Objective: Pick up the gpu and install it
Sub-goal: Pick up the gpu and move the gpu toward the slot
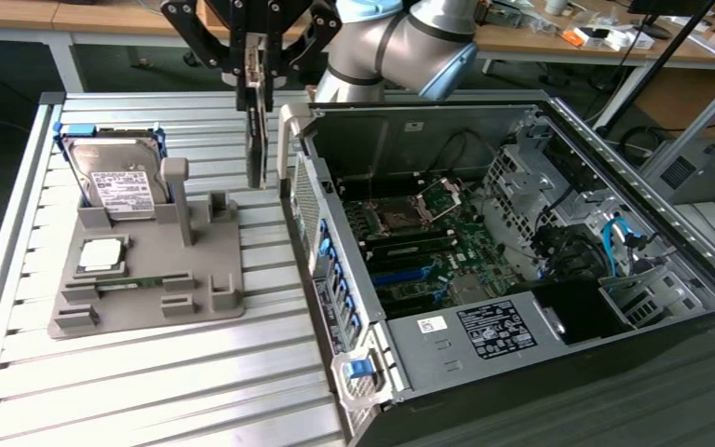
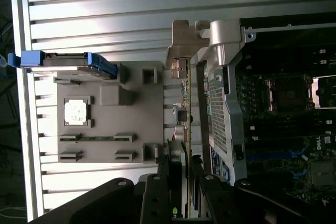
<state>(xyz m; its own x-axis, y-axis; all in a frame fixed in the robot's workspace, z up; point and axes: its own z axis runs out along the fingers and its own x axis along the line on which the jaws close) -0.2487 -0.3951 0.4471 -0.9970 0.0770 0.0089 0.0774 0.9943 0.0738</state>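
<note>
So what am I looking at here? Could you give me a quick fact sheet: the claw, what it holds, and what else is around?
gripper: shut on the gpu
gpu: hangs edge-down in the air, between the grey holder and the computer case
grey holder: lies on the slatted table
hard drive: stands tilted in the holder
CPU chip: lies flat in the holder
computer case: on its side, open, motherboard showing
card installed: not yet, it is outside the case
</note>
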